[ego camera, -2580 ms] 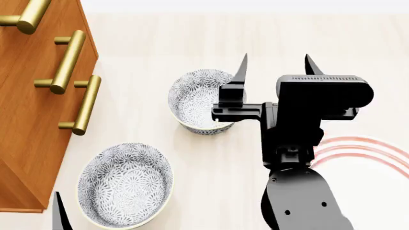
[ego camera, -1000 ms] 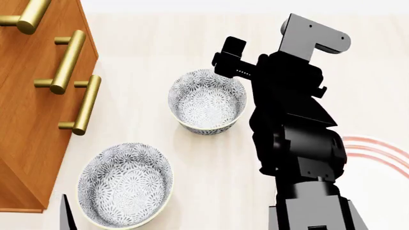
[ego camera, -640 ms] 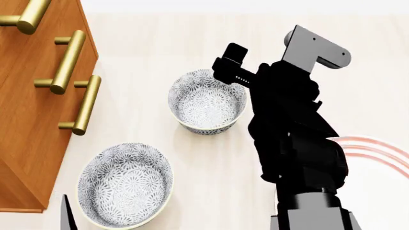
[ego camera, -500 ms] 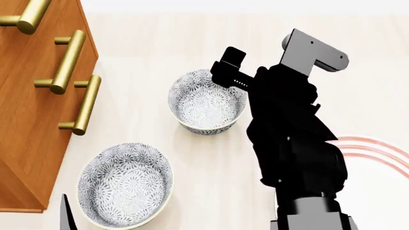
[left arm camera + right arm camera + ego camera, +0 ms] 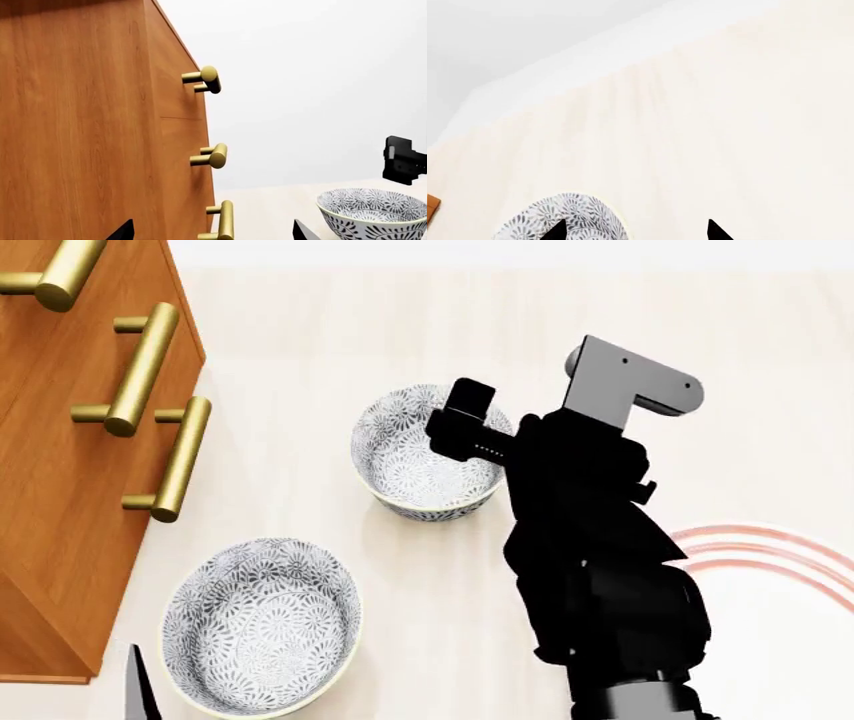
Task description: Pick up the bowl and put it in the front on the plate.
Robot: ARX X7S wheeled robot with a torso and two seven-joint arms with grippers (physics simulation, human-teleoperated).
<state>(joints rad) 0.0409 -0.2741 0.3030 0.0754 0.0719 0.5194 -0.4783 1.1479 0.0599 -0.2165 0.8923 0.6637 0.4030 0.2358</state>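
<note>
Two floral grey-blue bowls show in the head view: the farther bowl (image 5: 420, 465) mid-table and a nearer one (image 5: 260, 625) at the front left. The plate (image 5: 767, 575), white with red rings, lies at the right, partly behind my right arm (image 5: 594, 550). That arm's wrist hangs over the farther bowl's right rim. In the right wrist view my right gripper (image 5: 636, 231) stands open, one fingertip over a bowl (image 5: 577, 215), the other over bare table. My left gripper (image 5: 212, 232) is open and holds nothing, beside the cabinet; the farther bowl (image 5: 370, 212) is off to its side.
A wooden drawer cabinet (image 5: 67, 490) with brass bar handles (image 5: 140, 370) stands along the left. The pale table (image 5: 334, 330) runs on behind the bowls to its far edge. My left fingertip (image 5: 135, 687) shows at the bottom left corner, by the nearer bowl.
My right arm has tipped forward from pointing up and slid left and nearer; its wrist now overlaps the farther bowl's right rim. Bowls, plate and left gripper have not moved.
</note>
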